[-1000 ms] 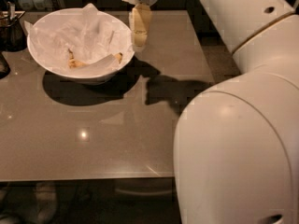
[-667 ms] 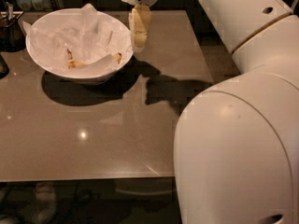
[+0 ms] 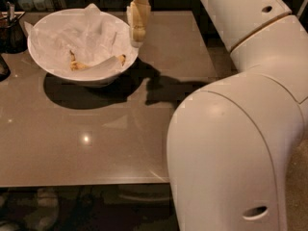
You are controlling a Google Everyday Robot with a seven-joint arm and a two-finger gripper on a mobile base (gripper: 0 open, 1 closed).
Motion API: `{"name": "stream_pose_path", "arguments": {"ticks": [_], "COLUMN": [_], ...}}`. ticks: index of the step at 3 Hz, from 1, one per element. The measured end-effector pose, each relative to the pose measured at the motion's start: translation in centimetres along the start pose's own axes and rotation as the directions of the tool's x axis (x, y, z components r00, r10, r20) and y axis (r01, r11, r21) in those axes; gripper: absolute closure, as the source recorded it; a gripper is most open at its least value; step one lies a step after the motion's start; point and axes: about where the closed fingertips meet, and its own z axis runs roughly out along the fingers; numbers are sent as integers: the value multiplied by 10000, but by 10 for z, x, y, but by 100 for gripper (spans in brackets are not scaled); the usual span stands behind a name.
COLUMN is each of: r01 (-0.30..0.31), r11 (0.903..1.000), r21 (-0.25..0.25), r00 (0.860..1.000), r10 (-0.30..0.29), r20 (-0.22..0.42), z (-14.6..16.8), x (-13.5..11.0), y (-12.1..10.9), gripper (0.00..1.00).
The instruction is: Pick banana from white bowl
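Note:
The white bowl (image 3: pixel 103 78) stands at the table's far left, lined with crumpled white paper. The banana (image 3: pixel 78 66) lies low in the bowl, small, curved and yellow-brown; a fold of paper covers its middle and its dark end shows at the right. My gripper (image 3: pixel 137 41) hangs down from the top of the camera view, just above the bowl's right rim, up and to the right of the banana. It holds nothing that I can see.
A dark container with utensils (image 3: pixel 12 32) stands at the far left, beside the bowl. A dark rounded object (image 3: pixel 2 69) is at the left edge. My white arm fills the right side. The brown table (image 3: pixel 96 143) ends near the bottom.
My gripper has shifted slightly left, closer over the bowl's right rim. The bowl and banana have not moved.

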Motion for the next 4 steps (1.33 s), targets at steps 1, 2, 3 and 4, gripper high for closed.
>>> {"name": "stream_pose_path", "arguments": {"ticks": [1,2,3,4], "r01": [525,484,623,833], "r11": [9986,9983,9980,9955], "r21": [-15,325,45,-443], "r00": [9986,9987,9940,9831], "r10": [-525,-489,-624,-749], "r20": [38,156,899,1669], "z": [5,6,23,47], "x": [-14,-16,-19,-27], "y": [-14,-23,-22,-22], "gripper": [0,0,0,0]}}
